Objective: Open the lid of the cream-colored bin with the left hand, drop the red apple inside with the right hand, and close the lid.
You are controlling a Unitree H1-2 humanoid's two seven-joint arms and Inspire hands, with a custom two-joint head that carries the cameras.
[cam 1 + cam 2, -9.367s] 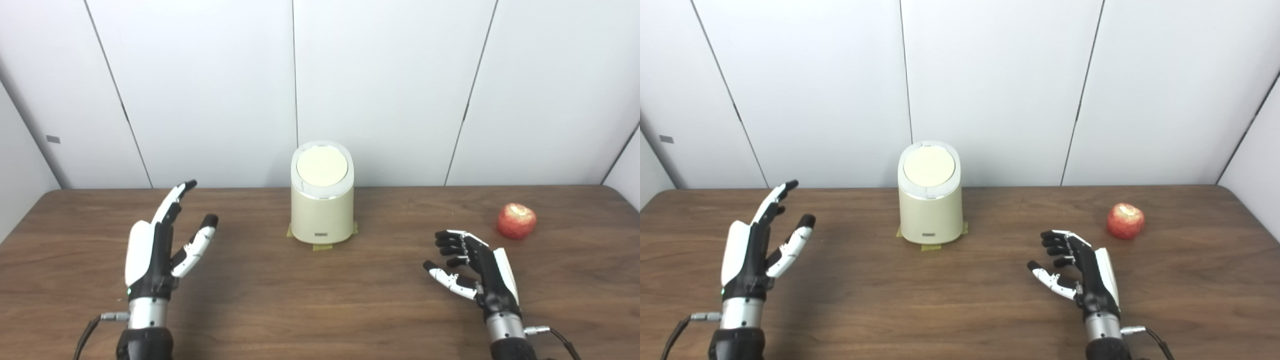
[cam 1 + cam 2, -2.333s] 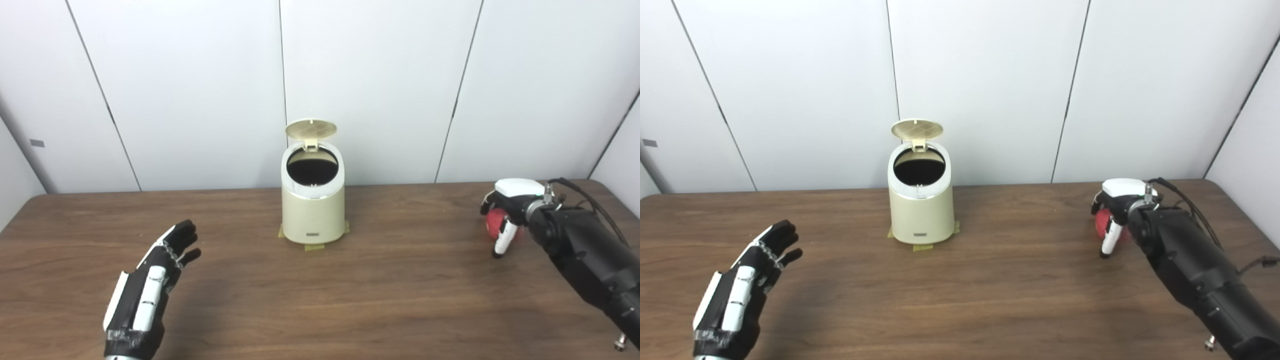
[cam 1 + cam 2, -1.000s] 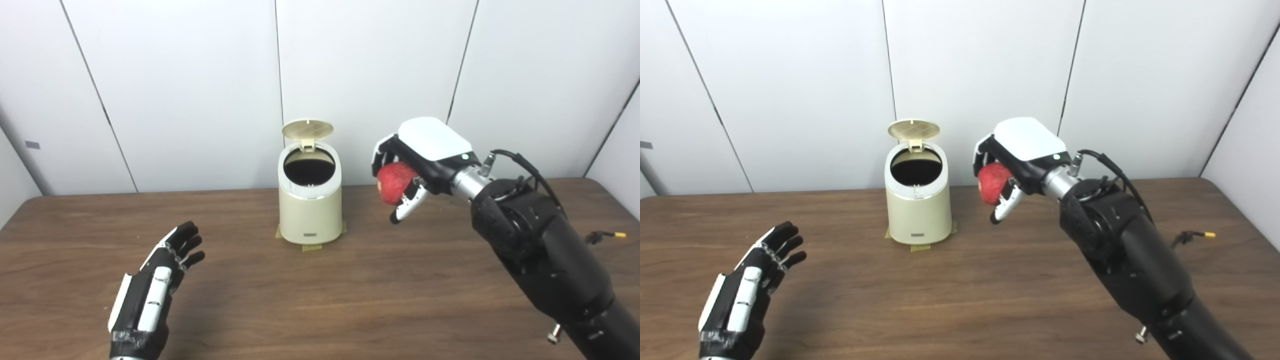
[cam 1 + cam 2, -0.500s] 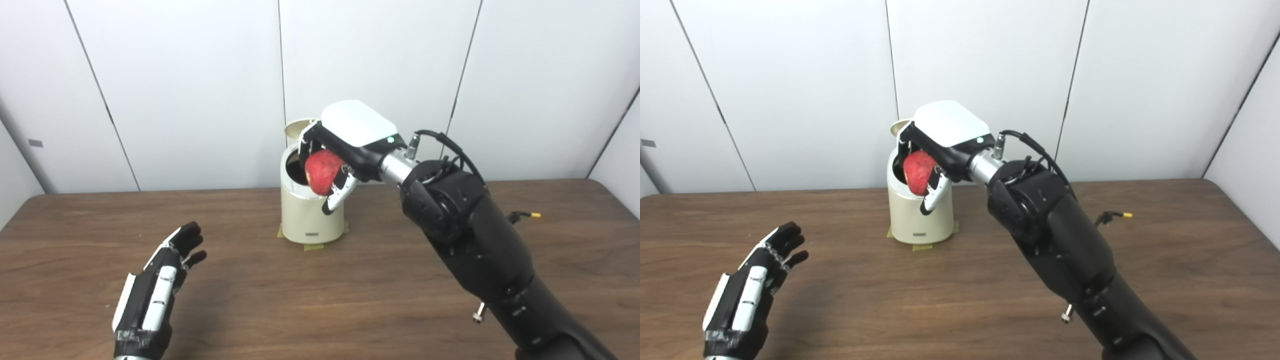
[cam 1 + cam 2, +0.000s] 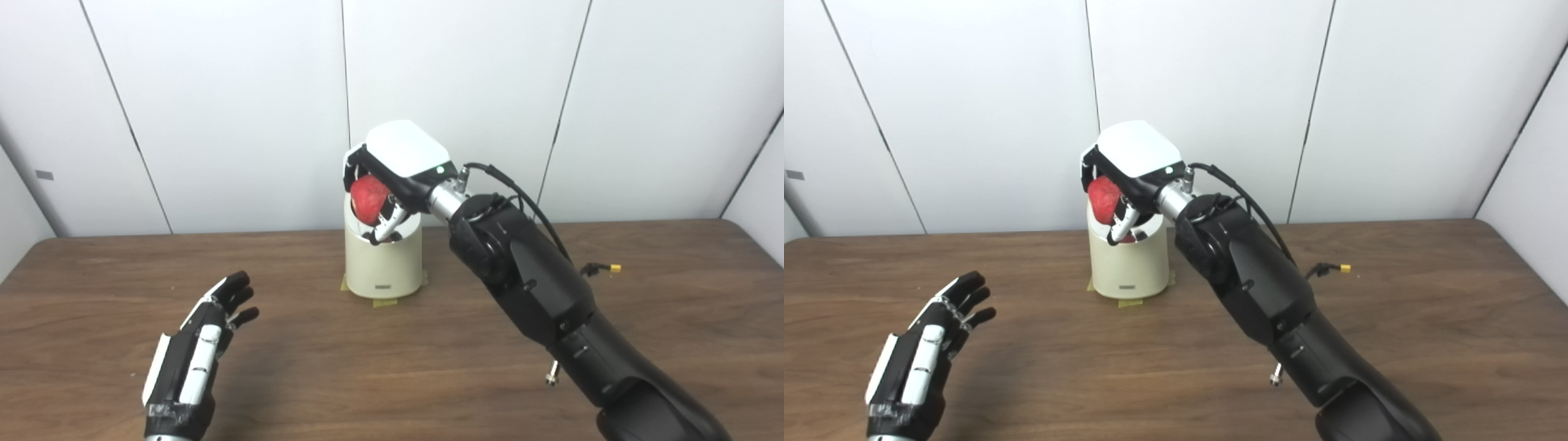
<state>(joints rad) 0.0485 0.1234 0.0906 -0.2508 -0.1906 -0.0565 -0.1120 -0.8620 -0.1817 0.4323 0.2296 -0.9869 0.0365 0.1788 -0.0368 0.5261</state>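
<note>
The cream-colored bin stands at the back middle of the wooden table. Its raised lid and most of its opening are hidden behind my right hand. My right hand is shut on the red apple and holds it right above the bin's opening; it also shows in the right eye view, with the apple over the bin. My left hand is open and empty, hovering over the table's front left, well apart from the bin.
White wall panels rise just behind the bin. Yellow tape marks the bin's base. A loose cable with a yellow tip hangs by my right arm, which crosses the table from the lower right.
My right hand has carried the apple further left and slightly up, from the bin's front right rim to directly over the opening. My left hand has barely moved.
</note>
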